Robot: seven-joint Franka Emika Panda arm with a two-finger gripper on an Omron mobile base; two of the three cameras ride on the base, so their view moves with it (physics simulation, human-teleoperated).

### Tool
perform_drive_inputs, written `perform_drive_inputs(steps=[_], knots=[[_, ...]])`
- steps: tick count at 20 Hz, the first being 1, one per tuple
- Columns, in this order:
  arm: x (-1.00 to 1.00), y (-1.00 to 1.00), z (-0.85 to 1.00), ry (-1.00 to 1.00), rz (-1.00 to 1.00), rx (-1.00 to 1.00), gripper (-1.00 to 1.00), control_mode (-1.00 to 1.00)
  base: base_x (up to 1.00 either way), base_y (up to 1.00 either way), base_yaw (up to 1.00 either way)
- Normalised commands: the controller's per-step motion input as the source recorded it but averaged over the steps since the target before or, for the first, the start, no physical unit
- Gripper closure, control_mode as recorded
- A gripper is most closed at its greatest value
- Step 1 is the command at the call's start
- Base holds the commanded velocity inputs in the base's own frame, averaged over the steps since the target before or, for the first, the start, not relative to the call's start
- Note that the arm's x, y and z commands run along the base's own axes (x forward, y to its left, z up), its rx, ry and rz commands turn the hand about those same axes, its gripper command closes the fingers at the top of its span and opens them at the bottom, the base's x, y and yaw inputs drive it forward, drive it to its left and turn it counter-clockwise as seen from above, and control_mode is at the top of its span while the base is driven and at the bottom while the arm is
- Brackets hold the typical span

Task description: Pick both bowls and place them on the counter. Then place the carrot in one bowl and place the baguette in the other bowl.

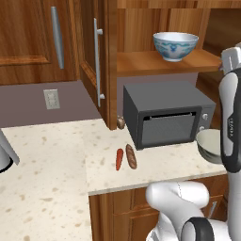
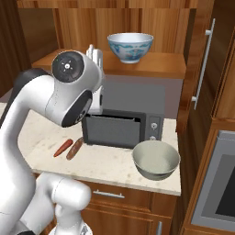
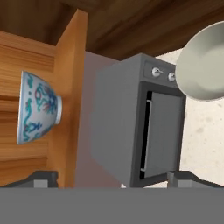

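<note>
Blue-patterned bowl [image 1: 175, 45]: seen upright on the wooden shelf [image 1: 164, 62] above the microwave [image 1: 165, 113]; not yet brought down to the counter [image 1: 56, 164].
Grey-green bowl [image 2: 156, 159]: already set on the counter, just in front of the microwave toward its right end, cream inside facing up.
Carrot [image 1: 119, 159]: lying on the counter in front of the microwave's left corner, just beside the baguette [image 1: 131, 156]; whether they touch cannot be told.
Gripper [image 3: 111, 178]: two dark fingertips seen wide apart with nothing between them, so it is judged released and empty; held at shelf height, rolled on its side, facing the patterned bowl and the microwave.
Handling, patterned bowl: judged rigid, glazed and slippery, breakable if dropped from the shelf. A pinch over the rim wall [image 3: 57, 109], one finger inside and one outside, is judged the surest hold; the rounded body would be too wide.
Handling, carrot and baguette: judged light and stiff; each best taken across its middle.
Risk: shelf edge and microwave top to be cleared on the way down.
</note>
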Motion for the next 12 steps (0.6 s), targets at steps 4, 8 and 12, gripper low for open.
perform_drive_inputs(steps=[4,8,12], knots=[[0.37,0.00,0.38,-0.09,0.06,0.00,-1.00,-1.00,0.00,0.00,0.00],[0.40,0.00,0.31,-0.11,0.07,0.01,-1.00,-1.00,0.00,0.00,0.00],[0.39,0.00,0.21,-0.08,0.09,0.06,-1.00,-1.00,0.00,0.00,0.00]])
